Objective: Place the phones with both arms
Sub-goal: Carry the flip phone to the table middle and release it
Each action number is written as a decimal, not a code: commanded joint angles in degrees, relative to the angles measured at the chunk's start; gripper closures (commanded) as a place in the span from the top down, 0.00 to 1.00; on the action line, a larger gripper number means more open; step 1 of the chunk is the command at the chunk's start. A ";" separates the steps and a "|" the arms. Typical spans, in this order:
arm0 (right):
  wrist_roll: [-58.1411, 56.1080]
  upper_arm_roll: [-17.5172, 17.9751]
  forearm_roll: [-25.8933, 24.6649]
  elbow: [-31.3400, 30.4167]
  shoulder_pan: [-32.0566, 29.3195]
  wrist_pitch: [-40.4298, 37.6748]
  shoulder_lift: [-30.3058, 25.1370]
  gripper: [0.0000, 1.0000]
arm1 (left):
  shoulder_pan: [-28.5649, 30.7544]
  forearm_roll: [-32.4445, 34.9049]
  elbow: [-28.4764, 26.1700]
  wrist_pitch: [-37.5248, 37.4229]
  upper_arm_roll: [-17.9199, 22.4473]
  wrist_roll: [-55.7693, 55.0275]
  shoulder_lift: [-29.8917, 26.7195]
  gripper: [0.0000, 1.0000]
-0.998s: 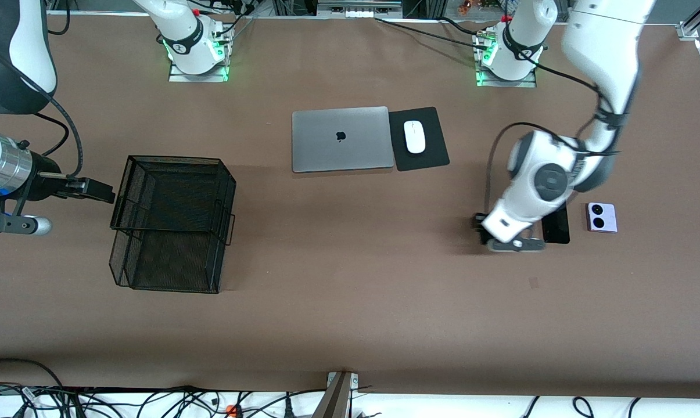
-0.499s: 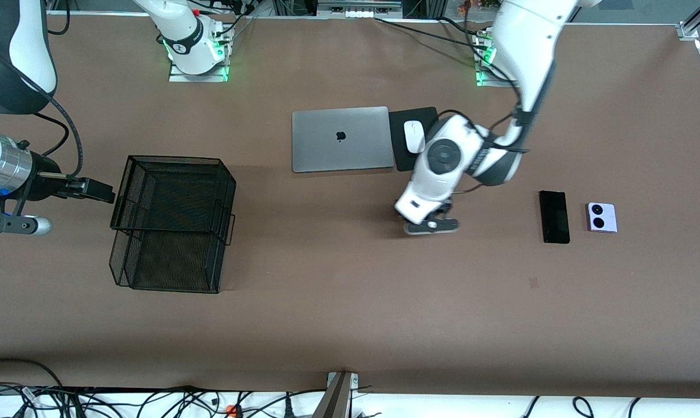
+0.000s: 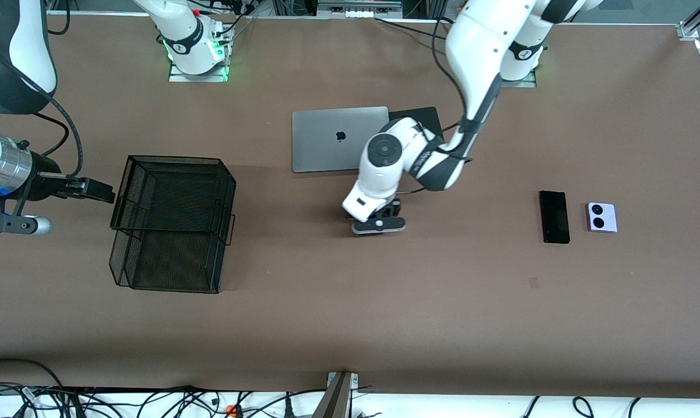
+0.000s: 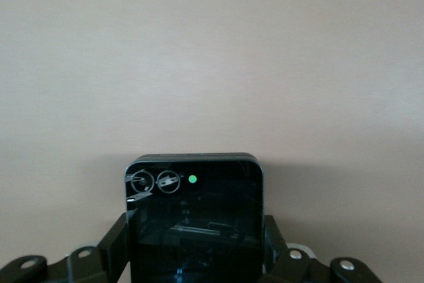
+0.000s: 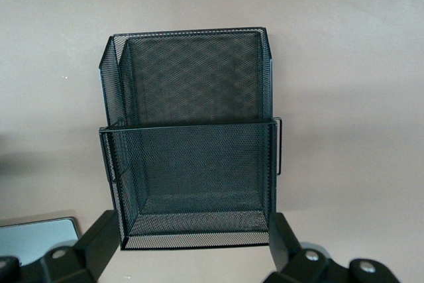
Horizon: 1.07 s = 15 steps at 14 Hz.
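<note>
While the left arm carries a phone over the middle of the table, the scene lines up as follows:

Table (image 3: 338, 325): brown, with both arm bases along its farther edge
Basket (image 3: 172, 223): a black wire two-tier bin at the right arm's end of the table, both tiers empty in the right wrist view, apparently where the phones go
Laptop (image 3: 326, 139): grey, lid shut, near the table's middle, farther from the front camera than the carried phone
Left arm: reaches from its base toward the middle; left gripper (image 3: 379, 220) hangs over bare table just nearer the camera than the laptop, fingers clamped on the sides of the small black flip phone (image 4: 193, 220), held flat, its lens end pointing away from the wrist
Right arm: waits at its own end; right gripper (image 3: 91, 188) hovers just beside the basket, fingers spread with nothing between them
Key relation: the basket lies from the held phone toward the right arm's end, well apart, with open table between, and the right gripper is far nearer to it
Slab phone (image 3: 555, 216): black, long axis running toward the camera, at the left arm's end
Lavender flip phone (image 3: 602, 217): just beside the slab phone, not touching
</note>
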 commanded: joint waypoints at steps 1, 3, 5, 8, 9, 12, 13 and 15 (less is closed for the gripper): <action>-0.40 -0.01 0.67 0.02 -0.12 -0.71 -0.56 1.00 | -2.23 0.70 12.84 -1.20 1.53 -2.53 8.48 0.00; -0.40 -0.01 0.67 -0.06 -0.12 -0.71 -0.56 1.00 | -3.11 0.70 15.06 -1.20 2.32 -2.79 10.34 0.00; -0.40 -0.01 0.67 0.02 -0.12 -0.71 -0.56 1.00 | -4.08 0.79 15.07 -1.20 3.11 -3.41 10.43 0.00; -0.49 -0.01 0.59 0.02 -0.12 -0.71 -0.56 1.00 | -4.08 0.79 14.98 -1.20 3.20 -4.19 10.61 0.98; -0.40 -0.01 0.58 -0.06 -0.12 -0.71 -0.56 1.00 | -4.17 0.87 14.98 -1.11 3.20 -4.98 10.61 1.00; -0.49 -0.01 0.15 0.02 -0.12 -0.80 -0.65 1.00 | -4.43 0.87 15.07 -1.37 3.73 -6.22 10.35 1.00; -0.40 -0.01 0.06 0.02 -0.12 -0.80 -0.74 1.00 | -4.34 0.87 15.15 -3.38 3.73 -6.22 9.74 1.00; -0.23 -0.27 0.06 0.02 -0.12 -0.80 -0.74 1.00 | -3.73 0.79 16.64 -10.75 4.69 -4.91 8.24 1.00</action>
